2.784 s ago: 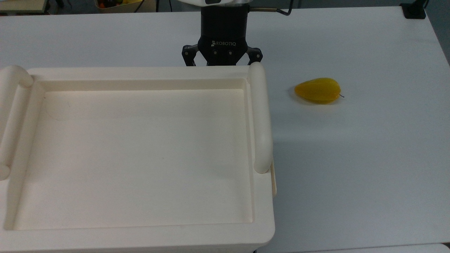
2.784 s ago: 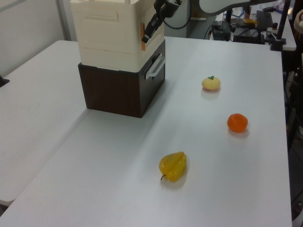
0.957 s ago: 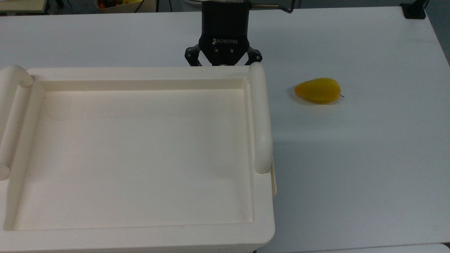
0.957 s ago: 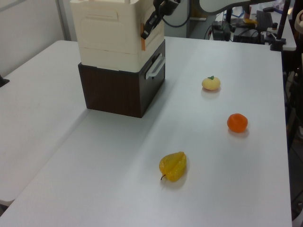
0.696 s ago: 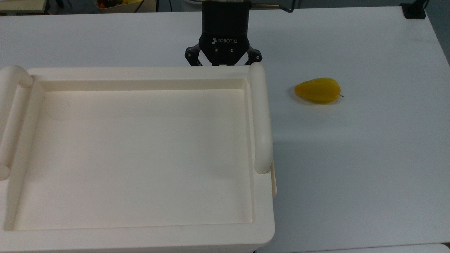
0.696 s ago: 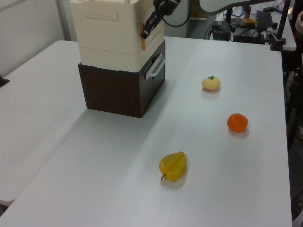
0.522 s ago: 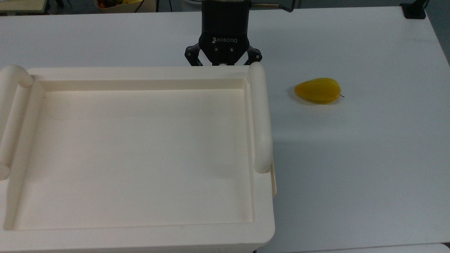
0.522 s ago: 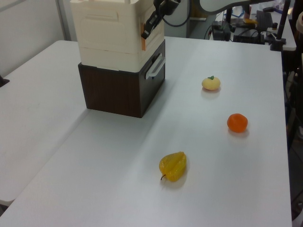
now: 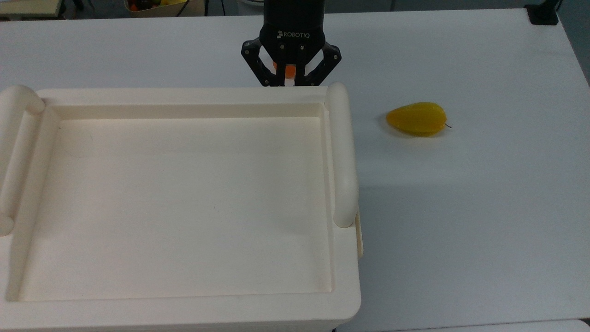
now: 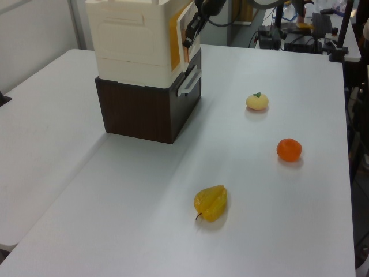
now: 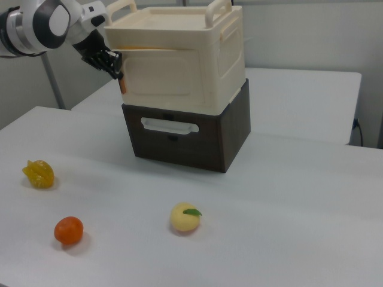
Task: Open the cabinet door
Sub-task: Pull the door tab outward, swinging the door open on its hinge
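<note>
A cream cabinet point(image 10: 132, 40) stands on a dark brown drawer box point(image 10: 144, 109). Its door point(image 11: 161, 75) faces the arm and is ajar, swung out at the handle side point(image 10: 185, 29). My gripper point(image 9: 286, 82) is shut on the door's small orange handle point(image 9: 289, 71), just off the cabinet's rim point(image 9: 341, 152) at its far edge in the top view. In the right view the gripper point(image 11: 115, 67) grips the door's left edge, with the orange handle point(image 11: 122, 84) beneath the fingers. The left view has the gripper point(image 10: 189, 39) at the door's outer edge.
A yellow fruit point(image 9: 417, 119) lies on the white table, right of the cabinet in the top view. An orange point(image 10: 289, 149) and a pale yellow fruit point(image 10: 257, 101) lie farther out. The drawer box has a white handle point(image 11: 169, 125) below the door.
The gripper has drawn back from the cabinet with the handle in it, and the door has swung out from flush to ajar. The orange handle now shows in the top view.
</note>
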Controlling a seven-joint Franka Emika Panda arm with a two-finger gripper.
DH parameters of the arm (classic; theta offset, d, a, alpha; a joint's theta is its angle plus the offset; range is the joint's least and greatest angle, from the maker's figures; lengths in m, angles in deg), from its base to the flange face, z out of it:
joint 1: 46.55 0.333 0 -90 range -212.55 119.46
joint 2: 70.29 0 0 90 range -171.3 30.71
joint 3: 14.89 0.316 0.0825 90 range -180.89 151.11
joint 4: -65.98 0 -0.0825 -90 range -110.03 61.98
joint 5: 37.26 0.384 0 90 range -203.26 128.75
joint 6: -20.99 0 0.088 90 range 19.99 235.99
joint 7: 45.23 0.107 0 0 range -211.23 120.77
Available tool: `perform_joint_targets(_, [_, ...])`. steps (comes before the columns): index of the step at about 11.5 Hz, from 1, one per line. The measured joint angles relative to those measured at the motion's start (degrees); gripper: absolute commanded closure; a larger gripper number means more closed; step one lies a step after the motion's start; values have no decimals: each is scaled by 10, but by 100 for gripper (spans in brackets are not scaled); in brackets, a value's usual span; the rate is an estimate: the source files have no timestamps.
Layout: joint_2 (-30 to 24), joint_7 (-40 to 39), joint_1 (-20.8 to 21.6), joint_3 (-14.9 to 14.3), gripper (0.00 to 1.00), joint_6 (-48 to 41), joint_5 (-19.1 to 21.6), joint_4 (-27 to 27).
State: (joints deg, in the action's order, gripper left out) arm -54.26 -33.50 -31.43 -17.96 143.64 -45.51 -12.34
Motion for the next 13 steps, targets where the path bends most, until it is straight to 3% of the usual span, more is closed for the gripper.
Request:
perform_joint_targets(1, [-5, 0, 1, 0, 29, -22, 0, 0])
perform_joint_targets(2, [-13, 0, 6, 1, 25, -49, 0, 0])
perform_joint_targets(7, [-64, 1, 13, 1, 23, -136, 0, 0])
perform_joint_targets(10, [-82, 1, 13, 0, 17, -136, 0, 11])
perform_joint_targets(13, [-81, 1, 13, -1, 13, -60, 0, 22])
